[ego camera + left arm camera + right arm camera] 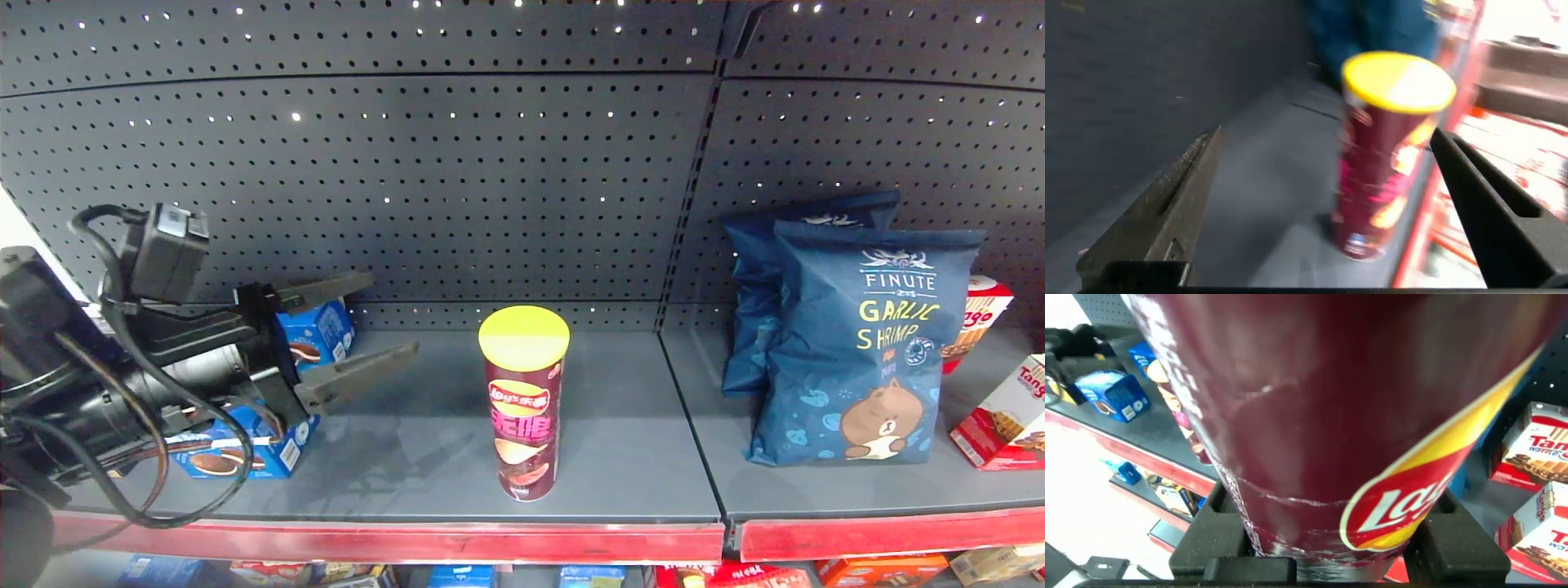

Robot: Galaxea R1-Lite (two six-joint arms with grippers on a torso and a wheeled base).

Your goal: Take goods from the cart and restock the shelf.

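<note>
Facing spread left jaws, chip can [523, 404] stands apart.

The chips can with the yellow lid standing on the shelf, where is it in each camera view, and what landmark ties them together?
Head view: yellow-lidded can upright mid-shelf, right of the open left gripper.
Left wrist view: same can ahead, seen between the fingers.
Right wrist view: not it; the right gripper holds a second can.
Shared landmark: red shelf edge.
</note>
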